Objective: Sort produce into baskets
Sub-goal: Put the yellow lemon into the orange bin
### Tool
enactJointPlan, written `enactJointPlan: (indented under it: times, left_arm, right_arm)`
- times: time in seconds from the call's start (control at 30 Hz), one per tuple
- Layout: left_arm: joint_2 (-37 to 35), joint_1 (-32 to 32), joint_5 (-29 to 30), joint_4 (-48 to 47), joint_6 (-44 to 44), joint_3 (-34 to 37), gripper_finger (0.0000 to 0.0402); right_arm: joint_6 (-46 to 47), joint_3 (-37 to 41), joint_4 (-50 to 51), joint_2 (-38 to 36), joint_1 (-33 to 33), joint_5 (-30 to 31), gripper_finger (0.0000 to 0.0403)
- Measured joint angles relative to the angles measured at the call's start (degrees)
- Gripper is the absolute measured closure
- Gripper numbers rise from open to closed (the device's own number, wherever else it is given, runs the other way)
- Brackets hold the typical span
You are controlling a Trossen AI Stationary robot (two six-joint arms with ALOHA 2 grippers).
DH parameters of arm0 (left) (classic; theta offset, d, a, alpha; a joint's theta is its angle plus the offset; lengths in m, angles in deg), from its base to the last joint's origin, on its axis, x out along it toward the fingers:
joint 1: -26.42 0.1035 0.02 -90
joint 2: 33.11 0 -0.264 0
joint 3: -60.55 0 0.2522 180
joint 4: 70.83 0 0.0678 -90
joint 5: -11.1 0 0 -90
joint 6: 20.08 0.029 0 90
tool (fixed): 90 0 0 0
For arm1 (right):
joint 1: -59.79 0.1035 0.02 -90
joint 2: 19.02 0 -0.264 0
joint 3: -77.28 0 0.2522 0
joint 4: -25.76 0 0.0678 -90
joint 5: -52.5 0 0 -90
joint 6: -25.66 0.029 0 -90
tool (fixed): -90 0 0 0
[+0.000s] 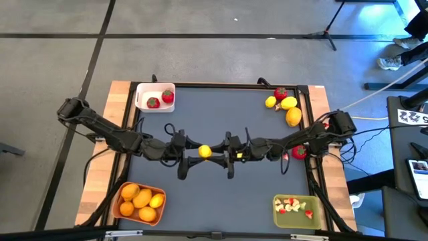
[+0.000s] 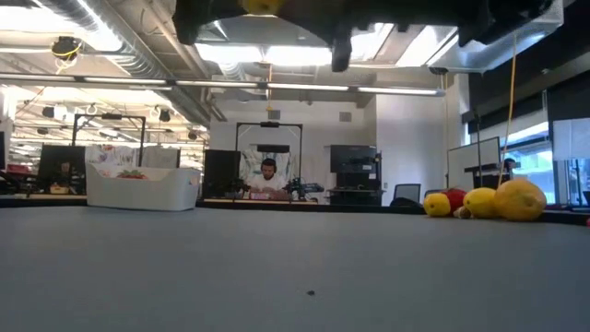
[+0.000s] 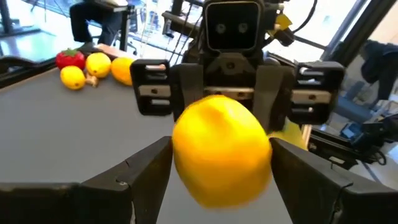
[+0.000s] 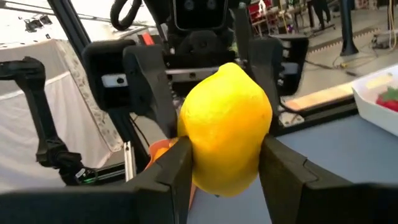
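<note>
The right gripper (image 1: 221, 153) pinches one lemon (image 1: 204, 151), seemingly light, hard and smooth, best held across its middle.

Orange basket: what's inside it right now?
The orange basket holds several orange citrus and a lemon, seen from above. The fruit covers most of its floor, so anything lying underneath cannot be seen.

Site type: robotics lab in an open-plan office.
Evidence beyond the tabletop (image 2: 295, 258): monitors (image 2: 352, 159), seated person (image 2: 268, 175), exposed ceiling ducts (image 2: 138, 55).
</note>
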State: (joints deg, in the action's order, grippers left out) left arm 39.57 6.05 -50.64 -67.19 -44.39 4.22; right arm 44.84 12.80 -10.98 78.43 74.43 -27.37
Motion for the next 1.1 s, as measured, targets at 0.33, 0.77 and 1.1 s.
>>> enactJointPlan:
  times: [0.33,0.77,1.1]
  left_arm:
    - [0.14,0.16,-2.49,0.05,1.03,-0.11,0.0189]
    - [-0.17,-0.20,-2.92,-1.11,6.18,-0.10,0.0209]
    - [-5.25,-4.01,-2.42,-23.87,10.64,-4.73,0.0210]
  right_arm:
    - [-1.72,-1.07,0.11,0.39,-0.08,-0.24,0.0256]
    - [1.75,-1.13,2.82,0.31,-0.10,-0.24,0.0184]
    - [1.53,-1.27,13.20,-2.25,0.05,-2.91,0.0149]
